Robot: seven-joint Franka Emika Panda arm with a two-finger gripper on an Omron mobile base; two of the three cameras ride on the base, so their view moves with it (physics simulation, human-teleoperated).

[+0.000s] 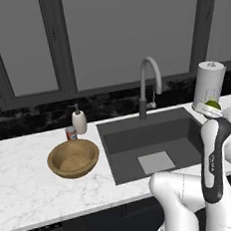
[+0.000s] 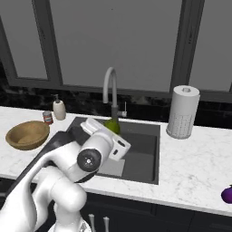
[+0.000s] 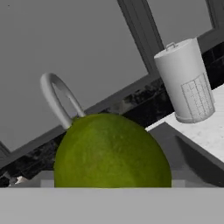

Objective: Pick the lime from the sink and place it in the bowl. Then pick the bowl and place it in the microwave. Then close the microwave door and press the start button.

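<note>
Hand [image 2: 110, 128] grips lime [image 3: 112, 151] — (labels unreadable).

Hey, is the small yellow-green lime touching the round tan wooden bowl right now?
Apart. The left base view shows the lime up at the arm's end right of the sink, while the bowl sits on the counter left of it.

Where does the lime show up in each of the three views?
Left base view: lime at right edge, in front of the paper towel roll, above the arm.
Right base view: lime centre, below the faucet, behind the white hand.
Hand view: lime large, bottom centre.
Shared landmark: the faucet.
</note>
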